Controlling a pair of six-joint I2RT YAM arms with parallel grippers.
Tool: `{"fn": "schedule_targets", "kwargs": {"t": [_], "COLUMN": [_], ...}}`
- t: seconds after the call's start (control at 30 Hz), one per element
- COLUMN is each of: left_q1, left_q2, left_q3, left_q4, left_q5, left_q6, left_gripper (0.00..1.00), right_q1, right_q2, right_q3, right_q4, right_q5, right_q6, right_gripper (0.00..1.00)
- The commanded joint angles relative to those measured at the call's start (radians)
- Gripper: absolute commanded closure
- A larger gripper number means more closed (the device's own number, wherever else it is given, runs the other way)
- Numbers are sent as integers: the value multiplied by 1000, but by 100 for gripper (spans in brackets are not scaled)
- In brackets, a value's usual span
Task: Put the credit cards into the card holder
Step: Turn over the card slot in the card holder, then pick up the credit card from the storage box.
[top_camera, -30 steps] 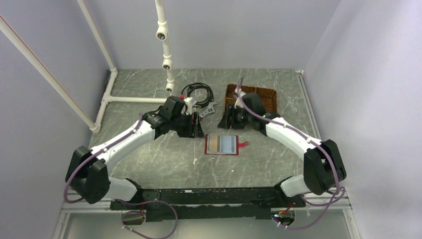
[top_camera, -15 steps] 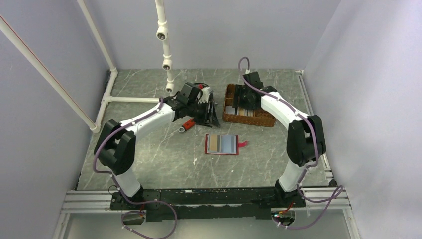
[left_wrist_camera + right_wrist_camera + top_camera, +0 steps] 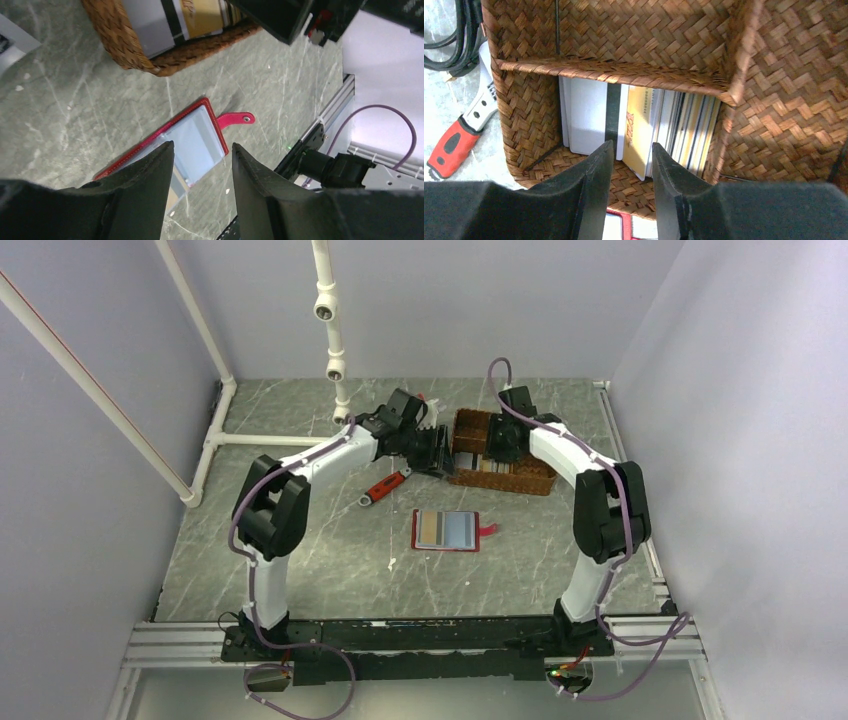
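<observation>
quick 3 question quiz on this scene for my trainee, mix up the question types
1. True or false: the card holder lies shut on the table.
2. Where does the stack of credit cards stand? A in the wicker basket; B on the bare table; C on the card holder.
3. Which arm's tool hangs directly over the basket?
Key: 1 false, it lies open; 2 A; 3 the right.
</observation>
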Motion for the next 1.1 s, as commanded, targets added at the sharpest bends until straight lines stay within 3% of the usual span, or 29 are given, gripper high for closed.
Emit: {"fn": "schedule_targets", "kwargs": {"t": [0.0, 0.23, 0.63, 1.07], "left_q1": [35, 69, 70, 70], "left_q2": [29, 101, 117, 123], "left_q3": [75, 127, 129, 133], "left_q4": [-32, -24, -3, -15], "left_q5": [-64, -25, 19, 29], "left_q6": [-7, -7, -3, 9], "left_gripper": [48, 50, 51, 51], "right_q1": [6, 7, -6, -33], "right_q2": [19, 68, -23, 57], "right_q3": [2, 26, 14, 43], "right_q4": [61, 53, 32, 54], "right_q5": [-47, -35, 8, -37], "right_q6": [-9, -1, -26, -9], "right_gripper": [64, 67, 65, 68]}}
